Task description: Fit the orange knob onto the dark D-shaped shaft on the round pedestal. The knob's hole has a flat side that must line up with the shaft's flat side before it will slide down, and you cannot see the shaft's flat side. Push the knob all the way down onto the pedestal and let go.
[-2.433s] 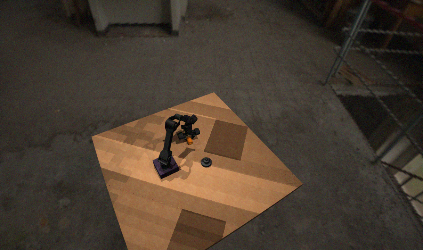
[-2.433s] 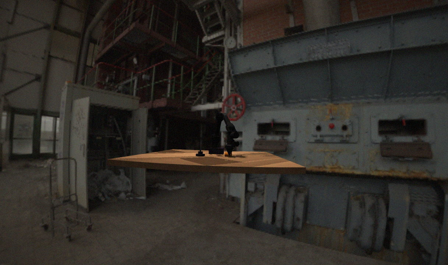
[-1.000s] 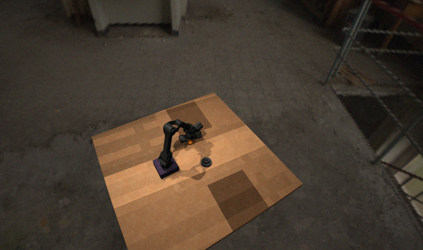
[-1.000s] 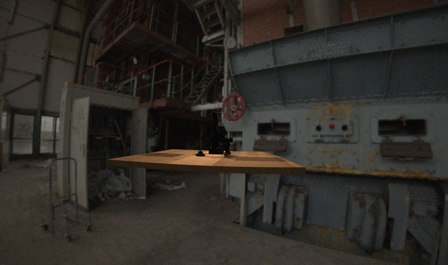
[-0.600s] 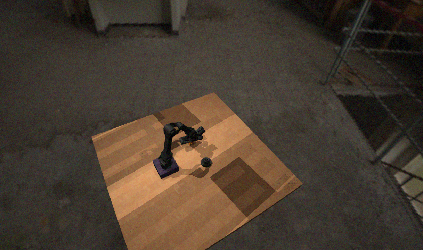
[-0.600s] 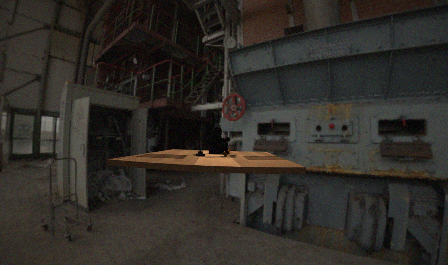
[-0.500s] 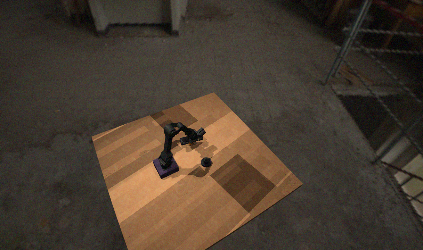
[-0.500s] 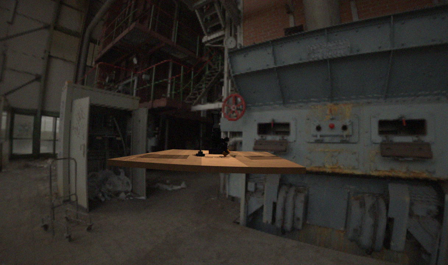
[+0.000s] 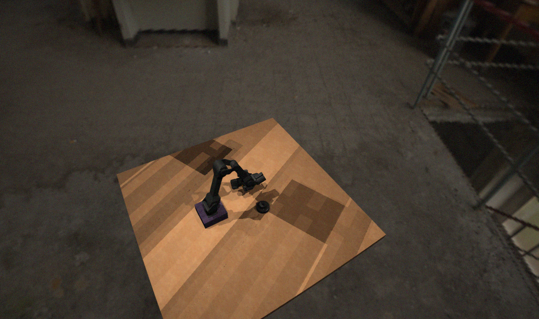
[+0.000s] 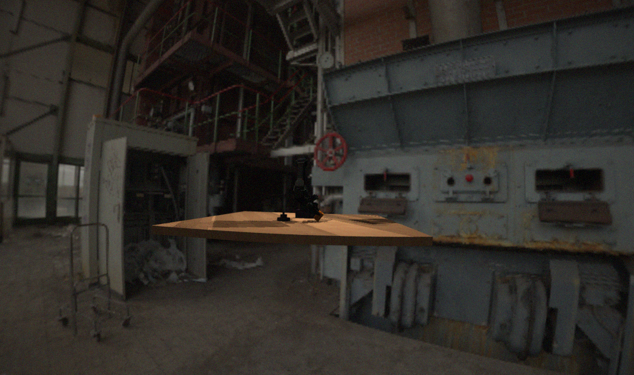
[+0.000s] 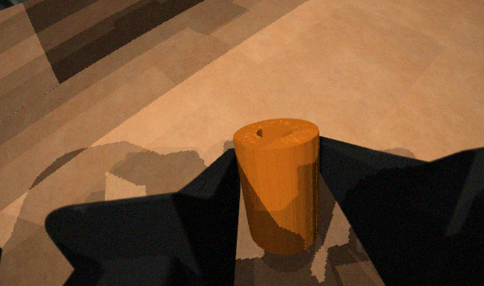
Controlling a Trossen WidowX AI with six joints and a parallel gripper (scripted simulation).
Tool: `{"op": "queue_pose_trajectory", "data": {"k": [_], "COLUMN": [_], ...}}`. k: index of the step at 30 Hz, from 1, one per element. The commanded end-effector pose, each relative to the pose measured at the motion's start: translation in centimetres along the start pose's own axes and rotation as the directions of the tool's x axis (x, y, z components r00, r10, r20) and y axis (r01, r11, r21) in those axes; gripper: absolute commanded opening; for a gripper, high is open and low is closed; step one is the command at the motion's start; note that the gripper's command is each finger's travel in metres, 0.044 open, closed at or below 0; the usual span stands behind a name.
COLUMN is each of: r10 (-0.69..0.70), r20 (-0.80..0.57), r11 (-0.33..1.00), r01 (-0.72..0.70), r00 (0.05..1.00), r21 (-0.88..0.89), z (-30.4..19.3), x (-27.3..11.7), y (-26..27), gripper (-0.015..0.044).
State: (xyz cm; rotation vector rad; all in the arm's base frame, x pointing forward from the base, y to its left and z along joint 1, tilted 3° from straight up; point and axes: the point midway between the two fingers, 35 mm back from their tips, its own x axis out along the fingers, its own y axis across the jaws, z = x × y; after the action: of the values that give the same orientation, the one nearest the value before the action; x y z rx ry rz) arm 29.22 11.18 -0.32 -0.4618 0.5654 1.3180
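The orange knob (image 10: 317, 215) (image 11: 281, 179) is a short cylinder held between the two dark fingers of my gripper (image 11: 274, 150). In the wrist view its end face shows a hole with a small dark patch at one side; the hole's flat side is hard to make out. In the exterior view the knob looks tilted, low over the table and right of the pedestal. In the top view the arm hides it. The dark round pedestal (image 9: 262, 208) (image 10: 283, 218) stands on the table, apart from the gripper, with its short shaft upright. The pedestal is not in the wrist view.
The arm's purple base block (image 9: 210, 214) sits on the wooden table (image 9: 207, 269) (image 10: 356, 235), left of the pedestal in the top view. Patchy shadows cross the table top. The table's edges are well above the floor.
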Motion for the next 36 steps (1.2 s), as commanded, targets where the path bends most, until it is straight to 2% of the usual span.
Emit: {"op": "queue_pose_trajectory", "data": {"k": [1, 16, 22, 25, 36], "r10": [0.007, 0.008, 0.008, 0.008, 0.008], "r20": [0.075, 0.323, 0.292, 0.292, 0.292], "r11": [1.0, 1.0, 1.0, 1.0, 1.0], "r01": [-0.007, -0.009, -0.008, -0.009, -0.009], "r00": [0.997, 0.946, 0.956, 0.956, 0.956], "r21": [0.0, 0.0, 0.0, 0.002, 0.002], "z": [-0.4, -1.9, -1.9, -1.7, -1.7], "x": [-0.2, -1.1, -1.3, -1.2, -1.2], "y": [0.2, 0.2, 0.2, 0.2, 0.2], "gripper": [0.0179, 0.0179, 0.0179, 0.0258, 0.026]}}
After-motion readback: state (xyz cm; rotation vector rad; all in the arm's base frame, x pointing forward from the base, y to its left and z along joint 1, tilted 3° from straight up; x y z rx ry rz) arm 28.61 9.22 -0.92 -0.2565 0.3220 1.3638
